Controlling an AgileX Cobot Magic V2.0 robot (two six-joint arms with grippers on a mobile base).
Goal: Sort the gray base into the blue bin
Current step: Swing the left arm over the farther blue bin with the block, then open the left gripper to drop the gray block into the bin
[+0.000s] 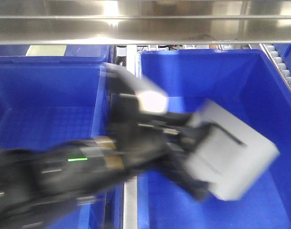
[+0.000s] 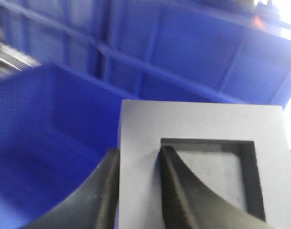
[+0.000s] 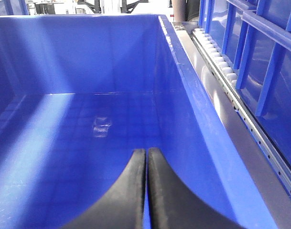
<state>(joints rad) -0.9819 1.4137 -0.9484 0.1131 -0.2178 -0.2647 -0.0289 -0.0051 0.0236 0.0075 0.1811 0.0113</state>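
The gray base (image 1: 233, 160) is a light gray block with a rectangular recessed window. It hangs tilted over the right blue bin (image 1: 207, 71), blurred in the front view. My left gripper (image 1: 199, 143) reaches in from the left and is shut on it. In the left wrist view the gray base (image 2: 202, 121) fills the lower right. There my left gripper (image 2: 139, 151) pinches its wall, one finger outside and one inside the window. My right gripper (image 3: 146, 151) is shut with nothing in it, above the floor of a blue bin (image 3: 88, 52).
A second blue bin (image 1: 45, 95) stands to the left, past a metal divider (image 1: 131, 62). A steel shelf (image 1: 145, 24) runs overhead. A roller rail (image 3: 217, 52) lines the bin's right side. More blue crates (image 2: 183, 43) stand behind the block.
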